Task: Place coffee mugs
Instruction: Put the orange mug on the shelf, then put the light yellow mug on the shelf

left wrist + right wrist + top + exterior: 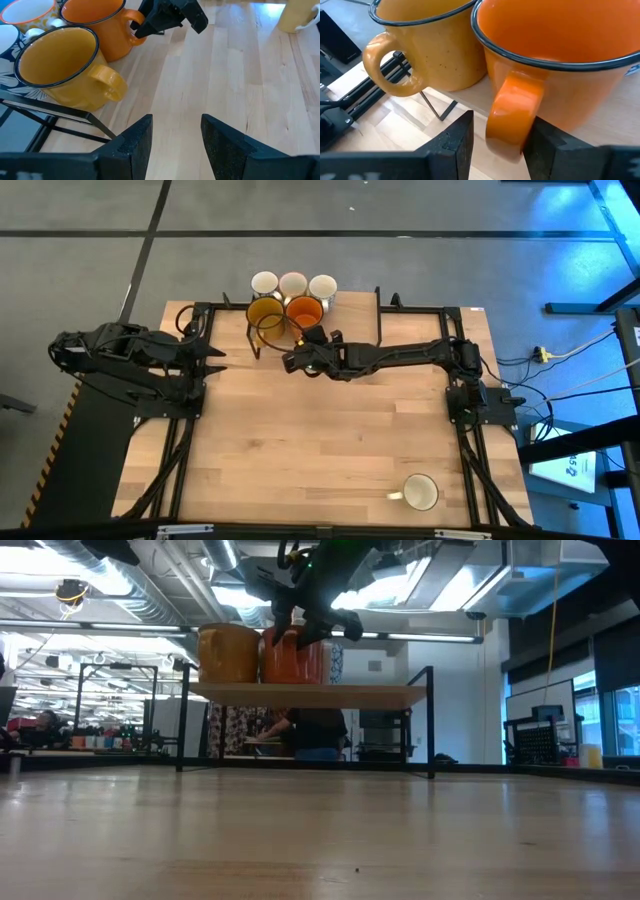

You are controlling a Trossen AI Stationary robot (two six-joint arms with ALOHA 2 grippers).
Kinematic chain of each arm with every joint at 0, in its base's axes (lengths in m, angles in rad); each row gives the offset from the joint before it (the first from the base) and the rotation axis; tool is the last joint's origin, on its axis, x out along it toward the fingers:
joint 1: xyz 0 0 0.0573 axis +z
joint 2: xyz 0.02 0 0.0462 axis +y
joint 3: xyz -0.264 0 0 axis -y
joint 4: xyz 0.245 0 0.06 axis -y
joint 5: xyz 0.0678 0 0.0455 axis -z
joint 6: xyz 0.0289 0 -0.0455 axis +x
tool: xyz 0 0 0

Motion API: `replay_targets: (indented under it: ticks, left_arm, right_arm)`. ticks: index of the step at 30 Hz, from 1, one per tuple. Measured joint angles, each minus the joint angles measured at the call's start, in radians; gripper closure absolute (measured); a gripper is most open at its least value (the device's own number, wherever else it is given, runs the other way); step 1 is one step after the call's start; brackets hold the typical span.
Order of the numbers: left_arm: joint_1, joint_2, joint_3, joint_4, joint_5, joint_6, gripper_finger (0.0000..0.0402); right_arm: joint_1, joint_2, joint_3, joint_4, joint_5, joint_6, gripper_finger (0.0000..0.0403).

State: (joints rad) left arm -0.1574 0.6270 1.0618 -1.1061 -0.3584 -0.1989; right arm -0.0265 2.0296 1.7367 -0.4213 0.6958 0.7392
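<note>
— Where are the mugs?
— Orange mug (560,55) and amber mug (427,40) stand empty on the shelf (310,694); three white mugs (293,284) behind, another (420,492) on the bench (320,440).

— The grippers?
— Right gripper (497,142) jaws straddle the orange handle; left gripper (175,140) released.

Six coffee mugs: four white mugs (264,283) (293,283) (322,286) (420,492), one amber-yellow mug (265,314), one orange mug (304,311). Two robot arms.

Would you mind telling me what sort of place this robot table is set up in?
Probably an industrial lab or workshop: exposed ceiling ducts, strip lights, a concrete floor, and benches behind the wooden table.
</note>
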Motion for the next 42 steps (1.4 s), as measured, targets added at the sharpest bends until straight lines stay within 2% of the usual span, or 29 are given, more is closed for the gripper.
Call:
replay_targets:
  ticks: [14,18,23,28,38,42]
  left_arm:
    - [0.000,0.000,0.000,0.000,0.000,0.000,0.0239]
    - [0.000,0.000,0.000,0.000,0.000,0.000,0.0239]
    - [0.000,0.000,0.000,0.000,0.000,0.000,0.0239]
    - [0.000,0.000,0.000,0.000,0.000,0.000,0.0239]
    - [0.000,0.000,0.000,0.000,0.000,0.000,0.0239]
    - [0.000,0.000,0.000,0.000,0.000,0.000,0.0239]
  right_arm:
    - [0.000,-0.013,0.000,0.010,-0.007,-0.083,0.0263]
    - [0.000,-0.013,0.000,-0.001,-0.027,-0.057,0.0221]
    - [0.000,-0.014,0.000,0.000,0.038,-0.060,0.0149]
    - [0.000,-0.014,0.000,-0.009,0.098,-0.060,0.0122]
    - [0.000,-0.053,-0.001,0.021,0.057,-0.093,0.0120]
    - [0.003,-0.076,0.026,0.014,-0.061,-0.097,0.0120]
